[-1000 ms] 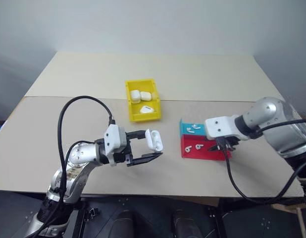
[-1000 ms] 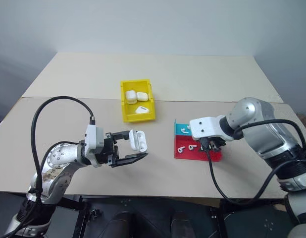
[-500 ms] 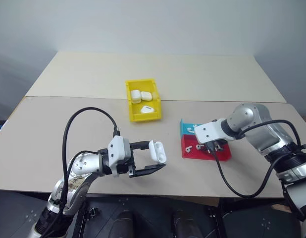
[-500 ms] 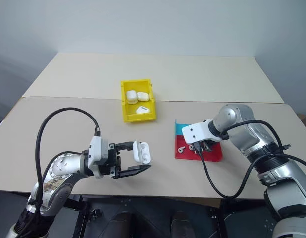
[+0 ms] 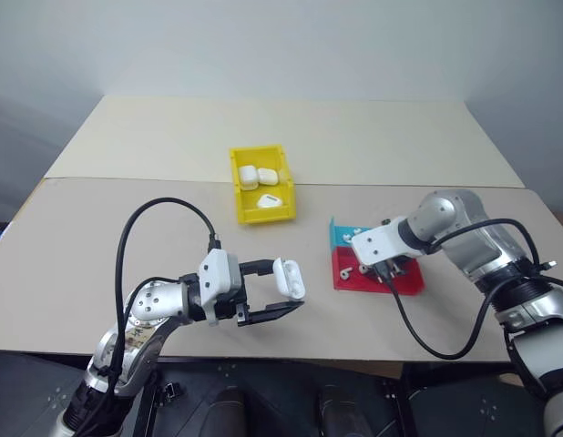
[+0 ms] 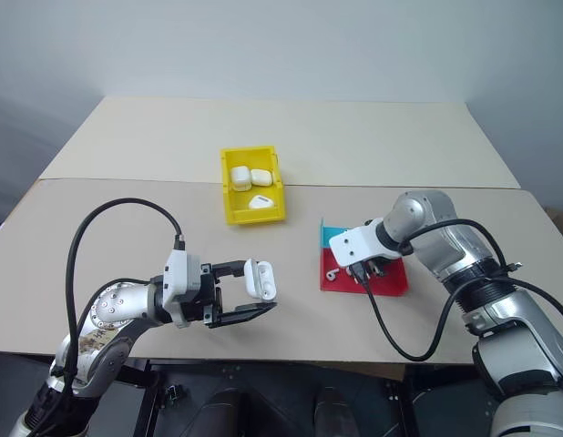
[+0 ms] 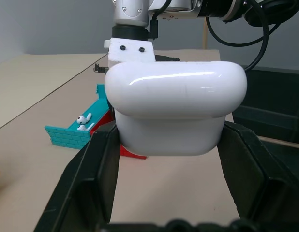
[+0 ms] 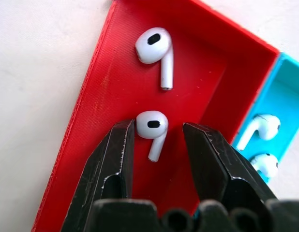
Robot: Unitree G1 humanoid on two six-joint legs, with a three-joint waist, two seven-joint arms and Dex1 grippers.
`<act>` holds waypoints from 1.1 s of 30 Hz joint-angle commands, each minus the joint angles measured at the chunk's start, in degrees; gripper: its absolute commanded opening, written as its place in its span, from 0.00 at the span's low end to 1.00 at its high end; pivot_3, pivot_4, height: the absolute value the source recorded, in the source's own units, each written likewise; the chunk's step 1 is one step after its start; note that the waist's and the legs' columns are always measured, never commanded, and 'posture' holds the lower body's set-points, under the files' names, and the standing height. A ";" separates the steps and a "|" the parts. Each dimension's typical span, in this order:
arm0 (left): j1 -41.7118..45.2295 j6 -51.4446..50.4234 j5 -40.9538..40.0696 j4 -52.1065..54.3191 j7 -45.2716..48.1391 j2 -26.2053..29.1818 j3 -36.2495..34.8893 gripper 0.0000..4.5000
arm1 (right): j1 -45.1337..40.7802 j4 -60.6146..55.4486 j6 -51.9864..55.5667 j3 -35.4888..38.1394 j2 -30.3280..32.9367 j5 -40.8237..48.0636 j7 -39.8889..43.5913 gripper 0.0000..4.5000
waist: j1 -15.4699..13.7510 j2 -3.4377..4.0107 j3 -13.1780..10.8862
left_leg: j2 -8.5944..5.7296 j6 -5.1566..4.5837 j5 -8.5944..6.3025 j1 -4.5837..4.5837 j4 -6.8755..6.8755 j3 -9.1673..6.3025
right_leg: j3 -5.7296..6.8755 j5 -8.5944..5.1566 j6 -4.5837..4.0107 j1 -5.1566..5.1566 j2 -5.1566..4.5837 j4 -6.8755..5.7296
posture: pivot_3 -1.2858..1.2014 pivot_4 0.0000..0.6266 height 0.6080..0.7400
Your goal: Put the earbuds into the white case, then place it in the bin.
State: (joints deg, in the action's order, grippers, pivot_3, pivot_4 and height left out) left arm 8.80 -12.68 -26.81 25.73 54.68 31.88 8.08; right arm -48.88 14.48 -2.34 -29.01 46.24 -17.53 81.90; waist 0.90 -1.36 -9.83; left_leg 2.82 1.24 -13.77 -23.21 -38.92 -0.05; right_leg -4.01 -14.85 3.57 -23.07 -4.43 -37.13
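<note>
My left gripper (image 5: 283, 288) is shut on the white case (image 5: 289, 278), held upright above the table's near edge. The left wrist view shows the case (image 7: 176, 113) with its lid open between the two fingers (image 7: 94, 186). My right gripper (image 5: 388, 271) points down into the red part of the tray (image 5: 407, 283). In the right wrist view it stands open (image 8: 159, 130) with one earbud (image 8: 152, 124) lying between its fingertips, a gap still showing on one side. A second earbud (image 8: 154, 46) lies further along the red floor. Two more earbuds (image 8: 263, 126) lie in the blue part.
The yellow bin (image 5: 237, 187) stands at mid-table beyond both grippers with three white cases (image 5: 261, 177) inside. The red and blue tray (image 6: 329, 235) sits to its right. Black cables loop off both wrists.
My right gripper has come down and to the left into the red tray, and its fingers now straddle an earbud. The left gripper keeps its hold on the case, barely lower.
</note>
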 commanded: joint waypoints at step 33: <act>-0.06 0.47 0.13 1.90 -0.54 -1.27 -0.11 0.61 | -1.40 -0.22 -2.73 3.62 -0.34 1.22 0.89 0.19 | 0.03 0.00 0.00 | 0.00 0.00 0.00 0.02 0.02 0.00 | 0.00 0.00 -0.01 0.02 0.00 0.02 | 0.52 0.24 1.00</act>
State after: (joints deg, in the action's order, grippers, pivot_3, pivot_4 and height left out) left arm 8.35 -12.67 -25.45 25.73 54.46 30.99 8.87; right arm -49.72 16.97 -6.93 -28.41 45.39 -18.67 82.12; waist 0.93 -1.36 -9.83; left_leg 2.82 1.24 -13.77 -23.19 -38.90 -0.05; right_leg -4.01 -14.85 3.56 -23.06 -4.43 -37.11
